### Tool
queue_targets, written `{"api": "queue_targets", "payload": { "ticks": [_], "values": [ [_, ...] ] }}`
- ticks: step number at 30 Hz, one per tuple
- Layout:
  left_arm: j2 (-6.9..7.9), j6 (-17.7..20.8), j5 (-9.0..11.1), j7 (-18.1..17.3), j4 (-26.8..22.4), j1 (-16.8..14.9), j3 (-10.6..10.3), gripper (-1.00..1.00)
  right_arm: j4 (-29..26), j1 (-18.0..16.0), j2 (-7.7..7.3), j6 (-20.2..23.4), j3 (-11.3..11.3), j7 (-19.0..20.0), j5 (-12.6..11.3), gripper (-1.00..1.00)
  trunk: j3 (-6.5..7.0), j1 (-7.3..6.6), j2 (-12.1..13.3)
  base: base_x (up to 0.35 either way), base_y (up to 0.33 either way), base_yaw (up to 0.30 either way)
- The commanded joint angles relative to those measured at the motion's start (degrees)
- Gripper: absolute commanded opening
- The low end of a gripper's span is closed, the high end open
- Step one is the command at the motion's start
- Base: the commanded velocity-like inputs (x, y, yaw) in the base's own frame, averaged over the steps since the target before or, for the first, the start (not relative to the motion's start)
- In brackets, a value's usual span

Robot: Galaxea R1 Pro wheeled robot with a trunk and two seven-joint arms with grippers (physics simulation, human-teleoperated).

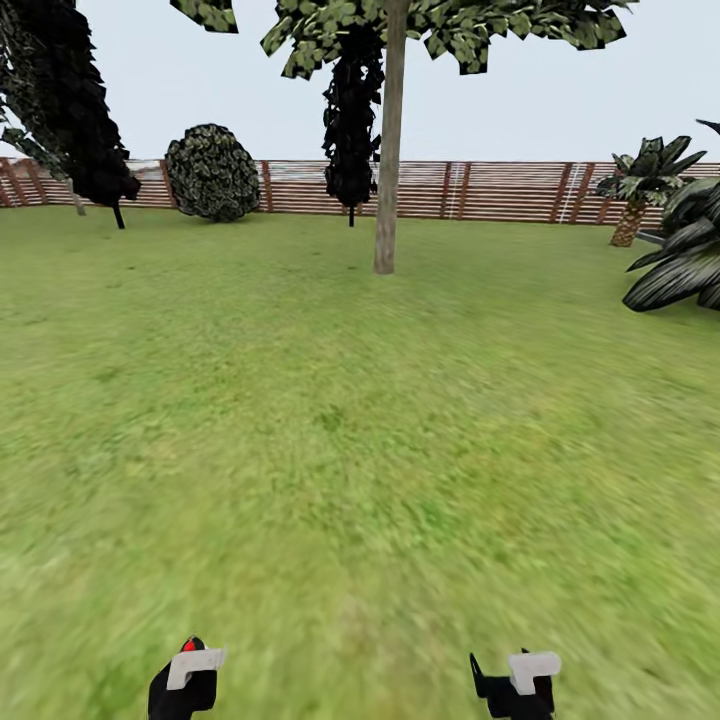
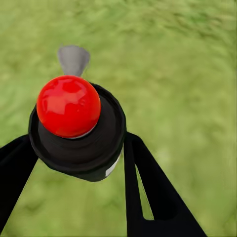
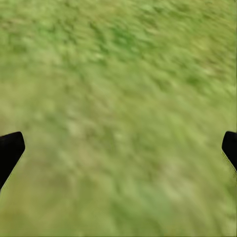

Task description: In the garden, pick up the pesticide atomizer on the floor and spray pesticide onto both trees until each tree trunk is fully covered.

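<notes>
1. The left gripper (image 2: 74,153) is clamped on the pesticide atomizer (image 2: 76,131); the black body sits between its two fingers (image 2: 148,187), red knob and grey nozzle facing the camera
2. The right gripper (image 3: 118,148) hangs wide apart over the grass (image 1: 360,420), holding nothing
3. One grey-tan tree (image 1: 388,150) stands well ahead, before the fence (image 1: 500,190); its trunk looks bare, though it is far off

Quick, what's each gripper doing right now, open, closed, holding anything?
Left gripper: closed on the pesticide atomizer, red cap up.
Right gripper: open, nothing between its fingers, just lawn below.
</notes>
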Motion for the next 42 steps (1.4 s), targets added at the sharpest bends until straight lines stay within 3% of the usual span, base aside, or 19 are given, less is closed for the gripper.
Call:
{"api": "queue_targets", "payload": {
  "ticks": [1, 42],
  "values": [
    [0.00, 0.01, 0.00, 0.01, -0.01, -0.01, 0.00, -1.00, 0.00, 0.00, 0.00, 0.01, 0.00, 0.02, 0.00, 1.00, 0.00, 0.00, 0.00, 0.339, 0.000, 0.000],
    [0.00, 0.00, 0.00, 0.01, -0.01, -0.02, 0.00, -1.00, 0.00, 0.00, 0.00, 0.03, 0.00, 0.05, 0.00, 1.00, 0.00, 0.00, 0.00, 0.339, 0.000, -0.043]
  ]
}}
